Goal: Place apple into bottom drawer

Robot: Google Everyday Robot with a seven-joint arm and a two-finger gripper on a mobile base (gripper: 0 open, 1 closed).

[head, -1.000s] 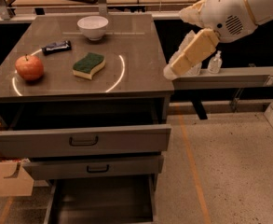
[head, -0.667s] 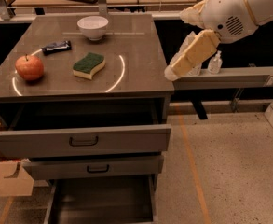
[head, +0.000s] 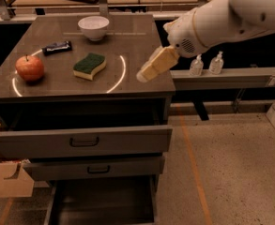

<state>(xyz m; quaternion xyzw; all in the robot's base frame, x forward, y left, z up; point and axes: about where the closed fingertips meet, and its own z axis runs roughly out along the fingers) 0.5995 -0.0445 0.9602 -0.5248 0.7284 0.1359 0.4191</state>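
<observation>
Tabletop (head: 141,55): carries all loose items. The jaws hang over its right edge, holding nothing; they stand fully parted.

Drawers: the wide top drawer (head: 80,142) and middle drawer (head: 95,168) sit partly out, below and left of the jaws. The bottom drawer (head: 104,205) is lowest, pulled out, its dark floor exposed.

Sponge (head: 89,65): left of the jaws, between them and the target.

Apple (head: 30,68): far left of the jaws, upright near the tabletop's left edge, untouched.

Finding: the reach is the step in hand.

Recommendation: travel above the sponge, descend from over the apple, grasp across its widest girth clear of the stem, and lift well before carrying it past the protruding drawer fronts.
</observation>
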